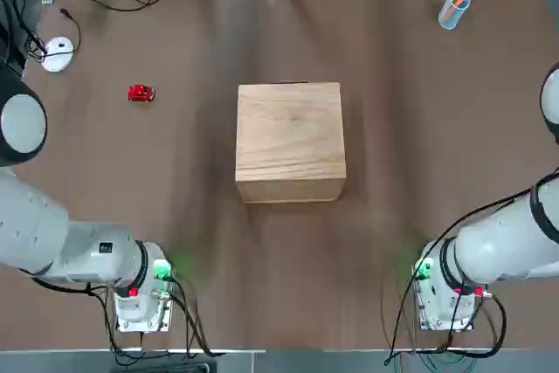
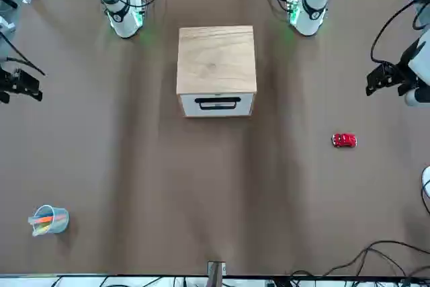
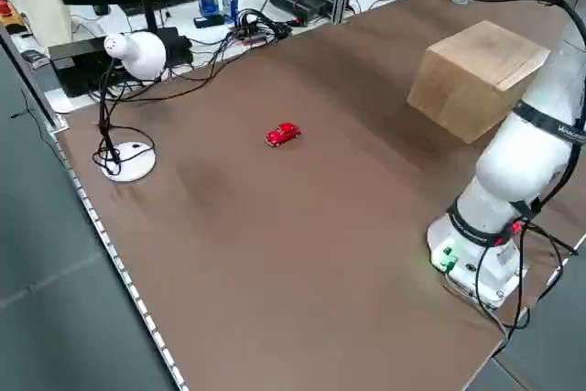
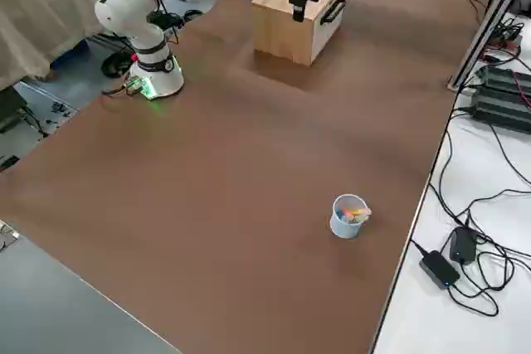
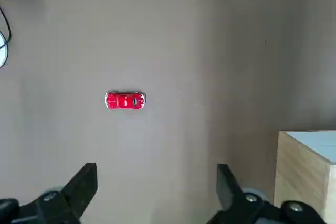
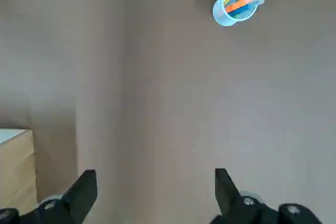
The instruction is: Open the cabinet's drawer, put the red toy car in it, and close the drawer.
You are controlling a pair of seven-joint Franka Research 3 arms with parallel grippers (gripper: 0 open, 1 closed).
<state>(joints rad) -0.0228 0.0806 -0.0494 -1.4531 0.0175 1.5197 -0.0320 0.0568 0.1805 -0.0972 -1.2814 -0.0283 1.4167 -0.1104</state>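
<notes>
The left gripper's jaws (image 5: pixel 157 195) stand wide apart with nothing between them, raised over the table on the robot's left side, between the cabinet and the table's left edge. The right gripper's jaws (image 6: pixel 156 198) are likewise spread wide and hold nothing, above the table on the robot's right side of the cabinet. Past the left fingertips, the red toy car (image 5: pixel 125 100) rests on the brown tabletop (image 3: pixel 302 254), upright on its wheels, well apart from the cabinet to its right and somewhat farther from the arms' bases. The cabinet (image 2: pixel 216 62), a light wooden box, stands near the table's middle; its drawer (image 2: pixel 216 104), pale-fronted with a black handle (image 2: pixel 217 103), is shut and faces away from the robot. Farther out, a light-blue cup of markers (image 4: pixel 348 216) stands toward the far right, and a round white base with a cable (image 3: pixel 128 162) sits near the far left corner.
</notes>
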